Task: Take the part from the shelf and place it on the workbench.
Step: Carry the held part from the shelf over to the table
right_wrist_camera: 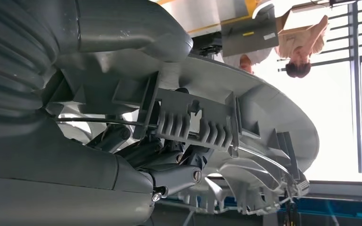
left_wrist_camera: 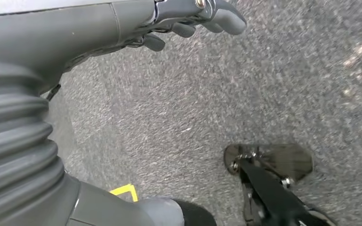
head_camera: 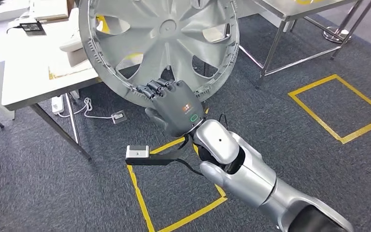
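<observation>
Spreading across the upper middle of the head view, the silver wheel cover (head_camera: 159, 46) is carried inner side up and tilted, its far rim over the near corner of the white workbench (head_camera: 24, 82), its near rim hanging out above the grey carpet (head_camera: 53, 193) and yellow floor tape (head_camera: 137, 193). The bench lies ahead and to the robot's left of the cover, so the coming move is a push that way. The right hand (head_camera: 174, 106) grips the cover's near rim, fingers curled over the edge; the right wrist view shows them hooked among the ribbed clips. The left hand (left_wrist_camera: 188, 23) hangs over carpet, fingers apparently loosely curled around nothing, though they are partly cropped.
</observation>
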You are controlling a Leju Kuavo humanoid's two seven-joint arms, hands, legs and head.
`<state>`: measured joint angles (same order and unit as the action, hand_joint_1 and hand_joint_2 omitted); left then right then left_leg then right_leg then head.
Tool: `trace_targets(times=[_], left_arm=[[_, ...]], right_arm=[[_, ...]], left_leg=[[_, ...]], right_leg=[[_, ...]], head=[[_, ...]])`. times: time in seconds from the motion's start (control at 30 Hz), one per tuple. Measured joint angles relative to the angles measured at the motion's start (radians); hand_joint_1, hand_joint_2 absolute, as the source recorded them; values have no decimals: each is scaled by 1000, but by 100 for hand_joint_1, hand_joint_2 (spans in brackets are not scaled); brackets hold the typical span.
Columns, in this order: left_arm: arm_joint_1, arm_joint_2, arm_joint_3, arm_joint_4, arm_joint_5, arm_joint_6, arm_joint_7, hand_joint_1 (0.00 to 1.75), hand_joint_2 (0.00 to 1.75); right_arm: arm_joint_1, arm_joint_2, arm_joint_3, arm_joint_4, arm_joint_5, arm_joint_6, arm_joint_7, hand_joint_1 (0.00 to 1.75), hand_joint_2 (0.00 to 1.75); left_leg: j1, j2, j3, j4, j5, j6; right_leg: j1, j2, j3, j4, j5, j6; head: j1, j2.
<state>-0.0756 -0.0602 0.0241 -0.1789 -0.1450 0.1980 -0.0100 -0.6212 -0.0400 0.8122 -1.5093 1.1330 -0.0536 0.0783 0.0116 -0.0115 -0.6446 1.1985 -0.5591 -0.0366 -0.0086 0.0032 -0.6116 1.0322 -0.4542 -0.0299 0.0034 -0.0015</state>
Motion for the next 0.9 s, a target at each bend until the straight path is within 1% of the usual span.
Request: trace_targets(times=[0.03,0.07,0.1,0.13,0.17,0.2,0.23,0.27,0.3,0.33,0.37,0.4,0.43,0.47,0.5,0.53,0.57,0.6,0.63,0.67,0.7,0.73,0.77,0.8,0.83,0.9], left_arm=[[0,1,0,0,0,0,-1,0,175],[2,2,0,0,1,1,-2,0,175],[4,3,0,0,3,1,-3,0,175],[6,3,0,0,4,1,-3,0,175],[7,4,0,0,4,2,-4,0,175],[7,4,0,0,5,2,-5,0,175],[7,4,0,0,5,2,-5,0,175],[6,4,0,0,5,2,-6,0,175],[5,3,0,0,5,2,-6,0,175],[4,3,0,0,5,3,-6,0,175],[5,3,0,0,6,3,-6,0,175],[6,3,0,0,6,3,-6,0,175],[6,4,0,0,7,4,-5,0,175],[5,4,1,0,8,4,-5,0,175],[4,4,1,0,8,4,-6,0,175],[4,4,1,0,8,4,-6,0,175],[5,4,1,0,8,4,-6,0,175],[7,4,1,0,9,4,-6,0,175],[8,4,1,0,9,4,-6,0,175],[9,4,1,0,10,4,-7,0,175],[10,4,1,0,10,4,-8,0,175],[10,3,2,1,10,5,-9,0,175],[9,2,2,1,10,5,-9,0,175],[9,1,2,1,10,6,-9,0,175],[8,1,2,1,10,7,-8,0,175],[8,2,2,1,10,9,-6,0,175]], right_arm=[[-1,0,0,0,0,0,-1,175,175],[-1,0,0,1,0,0,-1,175,175],[0,0,0,2,0,0,-1,175,175],[0,0,0,4,-1,0,-1,175,175],[-1,0,0,5,-1,0,-1,175,175],[-1,1,0,7,-2,0,-1,175,175],[-2,2,0,9,-2,1,-1,175,175],[-4,3,0,11,-2,1,-1,175,175],[-6,5,0,12,-2,1,-1,175,175],[-8,6,1,12,-2,1,-2,175,175],[-10,8,1,13,-2,1,-2,175,175],[-11,10,1,13,-2,1,-2,175,175],[-14,11,1,13,-2,1,-2,175,175],[-17,12,2,14,-2,2,-2,175,175],[-19,12,2,16,-2,2,-2,175,175],[-21,13,2,17,-2,2,-3,175,175],[-21,13,2,19,-2,2,-3,175,175],[-20,13,2,20,-2,2,-3,175,175],[-20,13,2,21,-2,2,-4,175,175],[-20,13,3,21,-3,2,-4,175,175],[-20,13,3,21,-3,3,-4,175,175],[-20,13,3,21,-3,3,-4,175,175],[-20,14,4,21,-3,3,-4,175,175],[-20,15,4,21,-3,2,-4,175,175],[-20,17,5,20,-2,2,-4,175,175],[-18,23,5,20,-2,3,-4,175,175]], left_leg=[[2,1,-39,57,-19,-4],[4,2,-70,96,-26,-8],[6,3,-87,106,-14,-10],[8,4,-85,78,18,-12],[10,6,-67,21,64,-14],[11,8,-45,-41,102,-18],[10,11,-27,-98,120,-17],[8,14,-14,-132,128,-10],[6,15,-9,-145,120,1],[5,16,-5,-150,113,14],[5,14,1,-147,115,25],[6,12,6,-147,111,33],[6,10,12,-147,108,39],[6,7,18,-147,104,45],[5,5,22,-147,100,50],[4,3,25,-147,94,53],[1,1,31,-147,88,55],[-2,-1,40,-147,81,56],[-5,-3,50,-147,73,57],[-9,-5,63,-147,63,57],[-11,-6,74,-148,54,58],[-15,-8,85,-149,45,57],[-17,-9,91,-150,38,54],[-19,-10,97,-149,34,50],[-20,-11,105,-149,33,44],[-20,-8,112,-137,34,34]], right_leg=[[-1,0,4,0,-5,0],[-1,0,9,1,-11,1],[-3,0,17,1,-18,3],[-5,1,26,2,-26,7],[-9,1,38,3,-34,12],[-11,0,49,3,-43,18],[-12,0,57,4,-50,25],[-12,0,61,4,-57,33],[-10,-1,65,5,-61,41],[-8,-1,67,6,-65,47],[-7,-1,70,8,-69,53],[-7,-1,69,20,-73,57],[-8,-2,56,47,-81,60],[-8,-2,29,94,-95,62],[-7,-1,-10,155,-115,63],[-5,-1,-55,219,-136,63],[-2,-1,-95,268,-150,61],[0,-1,-122,288,-149,56],[4,-1,-132,273,-127,48],[10,-1,-124,224,-87,38],[17,-1,-108,157,-33,23],[25,-1,-91,95,2,10],[31,0,-76,49,24,1],[35,1,-67,22,34,-5],[36,3,-60,11,26,-8],[30,3,-34,-5,30,-13]], head=[[0,0],[0,0],[0,0],[0,0],[0,0],[0,0],[-3,0],[-4,0],[-5,0],[-5,0],[-3,0],[-2,0],[-2,0],[-2,0],[-2,0],[-1,0],[-1,0],[-1,0],[-2,0],[-2,0],[-2,0],[-2,0],[-2,0],[-2,0],[-1,0],[0,0]])
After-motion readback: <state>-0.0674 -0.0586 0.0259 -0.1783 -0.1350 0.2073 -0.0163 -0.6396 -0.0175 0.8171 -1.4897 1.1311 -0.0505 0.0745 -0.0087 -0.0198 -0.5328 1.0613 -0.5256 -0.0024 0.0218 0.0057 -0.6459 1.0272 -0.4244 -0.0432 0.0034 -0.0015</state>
